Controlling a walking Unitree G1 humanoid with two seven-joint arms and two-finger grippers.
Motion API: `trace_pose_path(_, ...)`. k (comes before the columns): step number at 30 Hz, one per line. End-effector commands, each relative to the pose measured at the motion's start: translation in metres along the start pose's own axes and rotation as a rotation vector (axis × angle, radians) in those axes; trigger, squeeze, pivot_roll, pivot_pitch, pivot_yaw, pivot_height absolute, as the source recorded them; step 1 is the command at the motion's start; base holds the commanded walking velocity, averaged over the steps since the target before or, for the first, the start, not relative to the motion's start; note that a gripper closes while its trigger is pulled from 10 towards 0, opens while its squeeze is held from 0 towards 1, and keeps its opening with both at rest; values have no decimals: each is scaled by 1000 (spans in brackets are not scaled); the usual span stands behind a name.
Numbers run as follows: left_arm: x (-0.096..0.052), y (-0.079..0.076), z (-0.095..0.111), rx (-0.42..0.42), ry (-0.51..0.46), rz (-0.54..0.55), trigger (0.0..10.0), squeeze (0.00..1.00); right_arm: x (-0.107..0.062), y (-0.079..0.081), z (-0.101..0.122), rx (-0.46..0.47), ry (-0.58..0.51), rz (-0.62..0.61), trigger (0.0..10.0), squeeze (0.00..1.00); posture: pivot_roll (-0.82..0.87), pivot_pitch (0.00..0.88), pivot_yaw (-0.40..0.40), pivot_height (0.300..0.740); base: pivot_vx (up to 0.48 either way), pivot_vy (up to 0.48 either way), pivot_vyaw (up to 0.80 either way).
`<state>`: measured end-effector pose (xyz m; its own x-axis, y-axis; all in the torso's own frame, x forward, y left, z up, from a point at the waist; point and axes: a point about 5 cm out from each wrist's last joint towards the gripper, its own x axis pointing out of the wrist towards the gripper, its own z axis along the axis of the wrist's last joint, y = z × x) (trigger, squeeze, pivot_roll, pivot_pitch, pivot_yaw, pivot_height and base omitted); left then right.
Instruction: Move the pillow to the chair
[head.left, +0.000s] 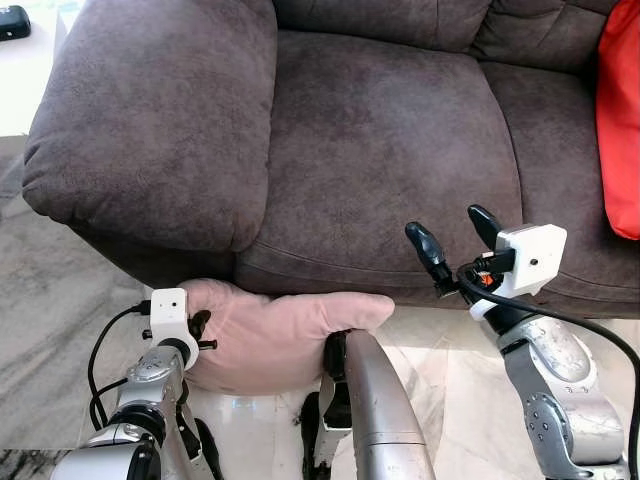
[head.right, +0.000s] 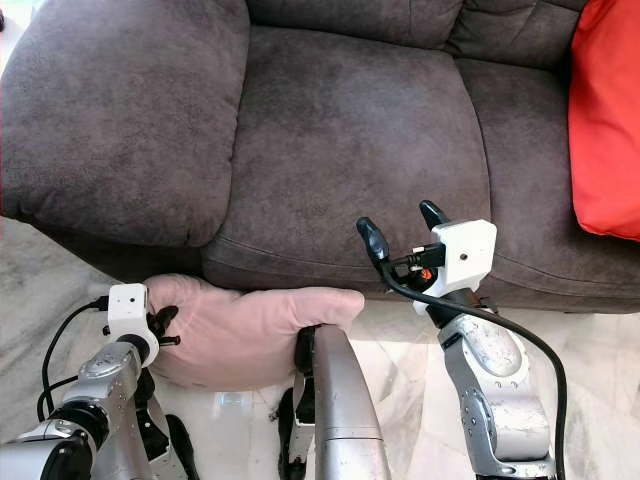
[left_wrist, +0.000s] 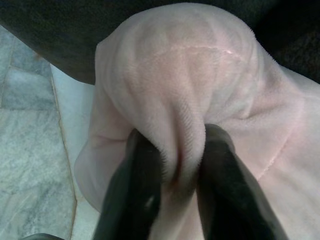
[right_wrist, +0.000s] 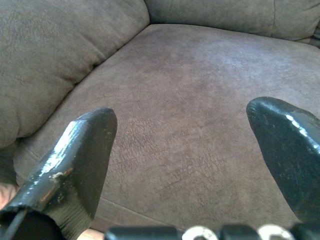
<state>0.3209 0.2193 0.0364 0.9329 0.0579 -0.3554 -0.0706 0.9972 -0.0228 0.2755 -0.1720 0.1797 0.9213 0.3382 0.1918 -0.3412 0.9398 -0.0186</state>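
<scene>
— What's on the marble floor (head.left: 60, 300)?
— A pink pillow (head.left: 270, 340) at six o'clock, against the brown sofa's (head.left: 380, 150) front.
— And on the sofa?
— A red cushion (head.left: 620, 120) at three o'clock.

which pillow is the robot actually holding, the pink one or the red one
The pink pillow, low by the sofa's front; the left end effector pinches its fabric. The red pillow lies untouched on the sofa seat.

Brown suede sofa (head.left: 380, 140) with red cushion (head.left: 620, 120) on pale marble floor (head.left: 50, 300).
</scene>
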Motion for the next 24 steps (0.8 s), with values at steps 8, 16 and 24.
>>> trace_pose_path(8,-6,-2,-19,10,51,2,0,0,-3,-1,-4,5,6,-23,10000,0,-149,340,-236,514,0,0,0)
trace_pose_path(16,-6,-3,-17,-2,18,15,0,0,0,2,-7,12,1,-25,10000,0,-133,327,-226,514,0,0,0)
trace_pose_path(24,-5,-1,-13,-5,-10,49,10000,0,2,3,-9,16,-2,-26,10000,0,-124,315,-216,514,0,0,0)
